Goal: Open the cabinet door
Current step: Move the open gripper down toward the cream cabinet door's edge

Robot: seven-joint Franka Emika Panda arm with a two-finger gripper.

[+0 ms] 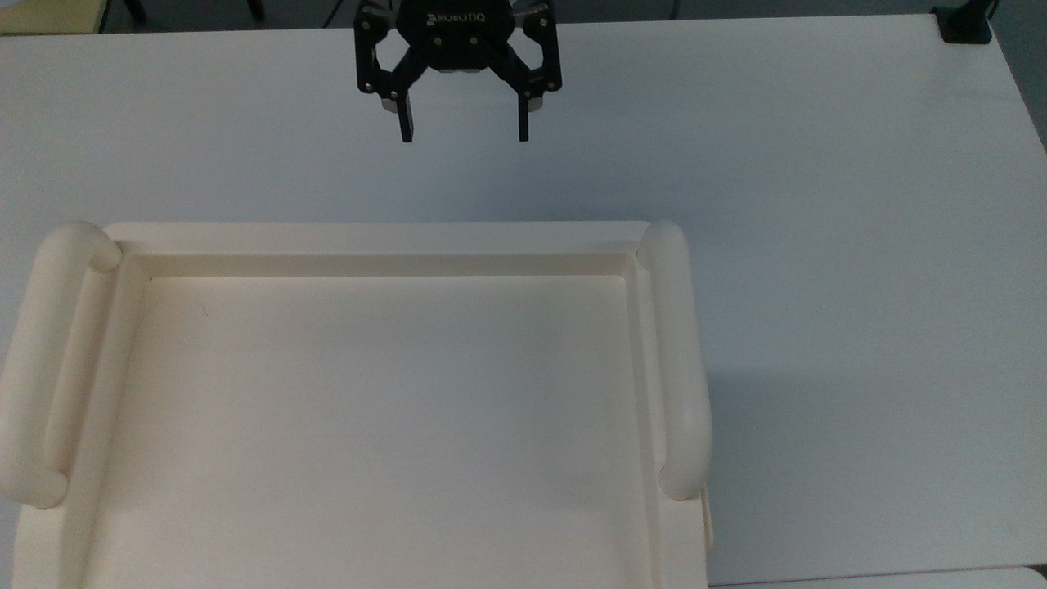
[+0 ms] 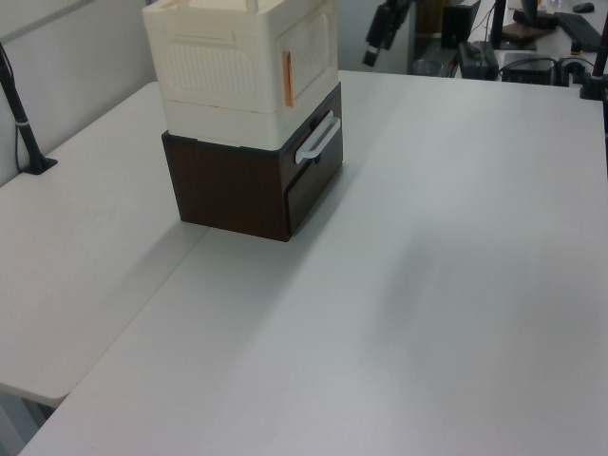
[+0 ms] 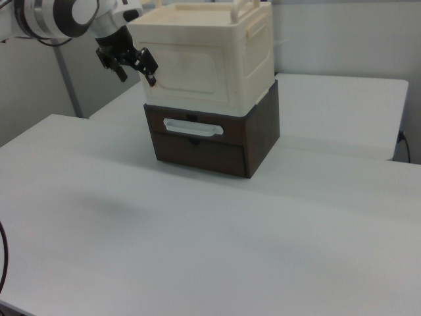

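Note:
The cream cabinet (image 3: 217,39) stands on a dark brown drawer unit (image 3: 210,141). Its door (image 3: 187,74), a cream panel with a raised rim, lies flush in the front face. In the left view the door (image 2: 310,46) faces right, with a brownish fitting (image 2: 287,79) along its near edge. My black gripper (image 1: 465,135) hovers open over the table, short of the cabinet's front edge. In the right view the gripper (image 3: 137,78) hangs just left of the door, at the door's height and apart from it. Nothing is between its fingers. The gripper (image 2: 378,40) also appears at the top of the left view.
The cabinet's tray-like top (image 1: 376,245) has two rounded side rails (image 1: 679,360). A white handle (image 3: 192,128) crosses the brown drawer. The white table (image 1: 818,204) spreads wide around the stack. A black clamp (image 1: 965,24) sits at the table's far corner.

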